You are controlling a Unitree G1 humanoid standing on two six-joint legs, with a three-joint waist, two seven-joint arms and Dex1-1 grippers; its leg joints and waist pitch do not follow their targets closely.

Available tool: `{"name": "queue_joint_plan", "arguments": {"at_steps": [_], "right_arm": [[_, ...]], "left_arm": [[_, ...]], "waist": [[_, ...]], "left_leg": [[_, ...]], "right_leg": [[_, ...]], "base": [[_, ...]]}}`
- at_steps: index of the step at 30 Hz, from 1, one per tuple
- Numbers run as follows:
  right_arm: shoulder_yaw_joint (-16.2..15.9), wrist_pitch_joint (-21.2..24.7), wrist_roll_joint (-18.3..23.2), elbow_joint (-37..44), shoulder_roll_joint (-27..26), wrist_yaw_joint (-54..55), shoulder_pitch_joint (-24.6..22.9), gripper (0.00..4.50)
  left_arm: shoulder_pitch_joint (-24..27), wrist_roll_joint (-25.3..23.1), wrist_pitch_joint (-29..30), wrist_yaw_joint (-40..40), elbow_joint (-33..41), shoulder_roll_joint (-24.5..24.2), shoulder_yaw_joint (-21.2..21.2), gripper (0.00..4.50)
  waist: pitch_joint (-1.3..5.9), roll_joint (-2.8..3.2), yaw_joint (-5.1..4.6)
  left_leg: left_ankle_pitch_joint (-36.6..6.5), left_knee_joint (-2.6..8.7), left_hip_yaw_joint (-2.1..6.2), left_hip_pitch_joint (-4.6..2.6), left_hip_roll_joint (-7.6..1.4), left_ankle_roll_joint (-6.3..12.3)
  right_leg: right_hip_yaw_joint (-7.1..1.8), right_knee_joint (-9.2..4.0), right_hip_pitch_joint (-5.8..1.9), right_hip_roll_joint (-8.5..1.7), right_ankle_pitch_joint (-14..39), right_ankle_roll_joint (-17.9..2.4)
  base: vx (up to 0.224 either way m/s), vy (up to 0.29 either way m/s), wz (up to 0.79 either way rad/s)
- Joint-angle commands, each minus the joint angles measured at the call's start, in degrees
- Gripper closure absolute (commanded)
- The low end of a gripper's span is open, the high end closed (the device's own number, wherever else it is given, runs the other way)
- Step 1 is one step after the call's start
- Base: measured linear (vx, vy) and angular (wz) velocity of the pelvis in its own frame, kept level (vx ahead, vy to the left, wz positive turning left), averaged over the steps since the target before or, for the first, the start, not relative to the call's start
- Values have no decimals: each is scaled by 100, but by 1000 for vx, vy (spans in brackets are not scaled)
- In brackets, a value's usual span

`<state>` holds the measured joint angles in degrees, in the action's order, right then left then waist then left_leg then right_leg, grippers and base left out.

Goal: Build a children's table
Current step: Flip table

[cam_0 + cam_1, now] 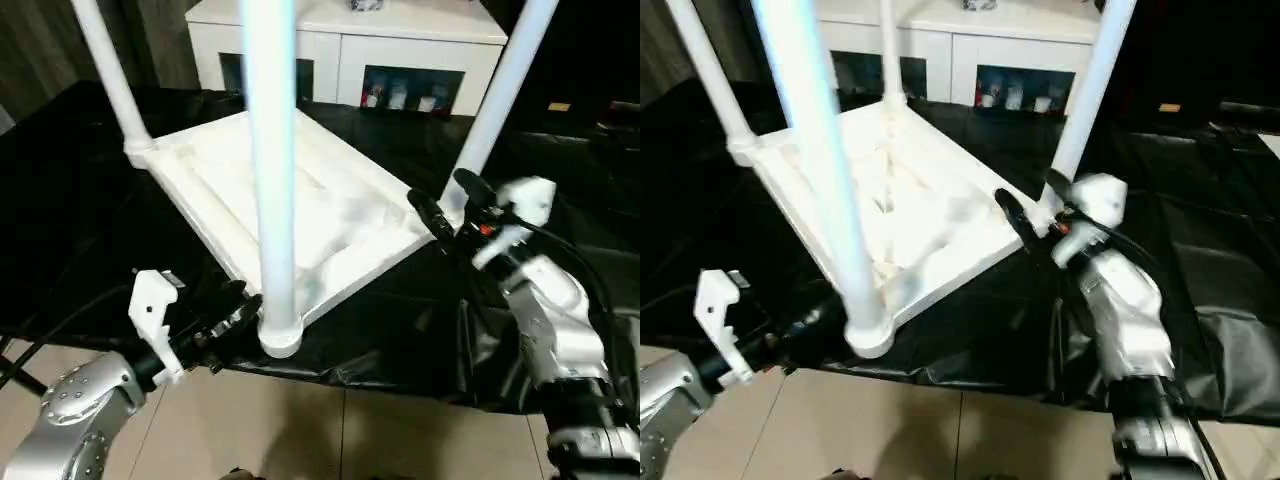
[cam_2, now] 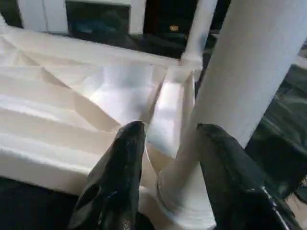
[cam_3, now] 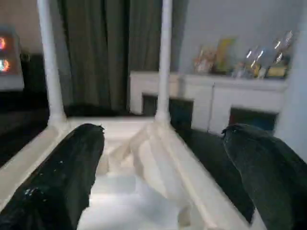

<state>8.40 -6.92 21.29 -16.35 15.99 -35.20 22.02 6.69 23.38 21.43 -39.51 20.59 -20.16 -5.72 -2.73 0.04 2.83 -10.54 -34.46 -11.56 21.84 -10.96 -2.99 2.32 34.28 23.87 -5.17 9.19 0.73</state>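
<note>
The children's table (image 1: 300, 215) lies upside down on the black-covered desk (image 1: 60, 200), four legs up; being light, stiff, slick plastic, it is best held near a leg's base, where the open left gripper (image 2: 168, 163) is just short of one while the right gripper (image 1: 445, 205) gapes empty at another corner.

On my screen I see the left forearm (image 1: 75, 420) as a rounded silver metal shell with a ring of small dark screws near its joint. A white plastic bracket sits at its wrist, above black parts. The left gripper (image 2: 165, 158) has two glossy black fingers (image 2: 112, 187) with rounded tips. The right forearm (image 1: 555, 325) is also silver and smooth, with black cables running along it. At its wrist I see a white housing and a small red detail. The right gripper (image 1: 447, 205) has the same slim black fingers.
</note>
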Motion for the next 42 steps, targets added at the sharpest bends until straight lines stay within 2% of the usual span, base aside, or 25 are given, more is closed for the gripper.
{"name": "queue_joint_plan", "arguments": {"at_steps": [1,2,3,6,7,8,9,10,11,13,16,17,22,23,24,25,26,28,29,33,34,42], "right_arm": [[336,-162,46,112,70,346,20,0],[576,-254,-46,-14,55,759,123,0],[660,-274,-59,-58,50,880,162,0],[810,-124,-63,-87,55,1221,249,0],[862,-50,-44,-151,67,1335,305,0],[884,12,-43,-180,77,1407,335,0],[885,63,-33,-202,82,1425,352,0],[865,104,-13,-243,88,1395,368,0],[831,95,-44,-287,99,1376,382,0],[780,178,-49,-300,74,1355,391,0],[728,205,-93,-325,69,1332,378,0],[593,359,-125,-386,110,1185,330,0],[387,600,-210,-441,160,1036,249,0],[364,566,-257,-477,143,1063,243,0],[350,499,-314,-535,112,1117,250,0],[342,474,-336,-560,100,1142,256,0],[335,466,-344,-575,92,1152,263,0],[330,488,-351,-548,67,1176,265,0],[332,501,-350,-533,57,1181,262,0],[311,547,-381,-515,54,1190,234,0],[309,549,-395,-509,51,1203,230,0],[310,523,-446,-547,30,1258,260,0]], "left_arm": [[-131,46,138,230,298,45,111,216],[-200,-16,172,415,383,103,161,208],[-227,-67,177,487,404,122,183,187],[-257,-102,283,592,481,178,202,180],[-252,59,396,600,576,232,202,170],[-241,197,485,608,648,269,203,158],[-221,293,517,587,702,295,218,146],[-163,521,633,507,786,299,237,140],[-109,667,713,452,839,290,251,138],[26,812,769,308,885,184,301,117],[106,756,682,237,828,122,276,96],[192,809,713,103,767,43,171,86],[257,812,808,-31,789,-170,125,52],[111,633,729,94,706,-148,227,42],[-172,346,627,389,487,-32,402,42],[-297,265,631,528,383,26,468,34],[-383,111,508,607,292,43,530,24],[-523,52,352,650,87,201,606,3],[-573,30,292,645,18,251,638,3],[-915,52,243,586,-296,551,903,3],[-996,0,209,571,-375,642,1035,3],[-784,564,491,29,-143,579,1208,3]], "waist": [[328,-20,-3],[327,-28,-1],[325,-46,5],[329,-68,5],[328,-62,6],[338,-91,-2],[337,-93,-2],[339,-95,-4],[342,-124,-9],[340,-118,-4],[353,-118,-15],[355,-142,-19],[345,-135,-50],[349,-160,-55],[344,-124,-43],[336,-121,-46],[339,-115,-24],[349,-118,-17],[352,-128,-20],[368,-89,0],[371,-100,-2],[393,-127,5]], "left_leg": [[-1822,477,89,-127,-189,95],[-1808,477,90,-133,-191,53],[-1845,463,80,-158,-180,23],[-1836,458,90,-121,-155,27],[-1822,460,95,-122,-158,15],[-1794,455,98,-116,-154,17],[-1774,453,95,-115,-154,5],[-1774,444,88,-114,-149,18],[-1765,435,83,-105,-144,33],[-1738,439,85,-97,-148,58],[-1671,439,85,-96,-148,68],[-1610,438,87,-85,-143,76],[-1697,452,91,-86,-149,54],[-1718,449,90,-96,-153,42],[-1764,451,88,-116,-156,25],[-1820,456,83,-131,-162,14],[-1923,436,68,-184,-153,-41],[-1834,459,104,-107,-151,-87],[-1801,454,99,-109,-150,-86],[-1800,441,91,-138,-152,-81],[-1761,442,94,-119,-151,-79],[-1418,417,85,-78,-150,33]], "right_leg": [[-160,-422,-190,-150,1834,-856],[-163,-427,-178,-162,1936,-814],[-156,-447,-153,-148,2020,-771],[-148,-455,-169,-145,2184,-592],[-146,-450,-164,-144,2186,-566],[-140,-438,-171,-144,2172,-552],[-140,-433,-170,-144,2149,-556],[-141,-441,-160,-141,2133,-561],[-140,-432,-160,-138,2106,-576],[-139,-437,-156,-135,2058,-571],[-139,-415,-159,-113,1887,-545],[-140,-401,-179,-113,1788,-566],[-143,-407,-180,-113,1824,-619],[-143,-407,-178,-114,1826,-617],[-148,-415,-164,-122,1863,-631],[-148,-441,-144,-107,1914,-601],[-154,-451,-109,-103,1996,-577],[-149,-437,-188,-146,2009,-540],[-151,-443,-180,-143,1986,-532],[-155,-433,-164,-139,1830,-626],[-153,-425,-183,-137,1766,-640],[-147,-358,-236,-151,1335,-832]], "base": [[0,0,0],[0,0,0],[0,0,0],[0,0,0],[0,0,0],[0,0,0],[0,0,0],[0,0,0],[0,0,0],[0,0,0],[0,0,0],[0,0,0],[0,0,0],[0,0,0],[0,0,0],[0,0,0],[0,0,0],[0,0,0],[0,0,0],[0,0,0],[0,0,0],[0,0,0]]}}
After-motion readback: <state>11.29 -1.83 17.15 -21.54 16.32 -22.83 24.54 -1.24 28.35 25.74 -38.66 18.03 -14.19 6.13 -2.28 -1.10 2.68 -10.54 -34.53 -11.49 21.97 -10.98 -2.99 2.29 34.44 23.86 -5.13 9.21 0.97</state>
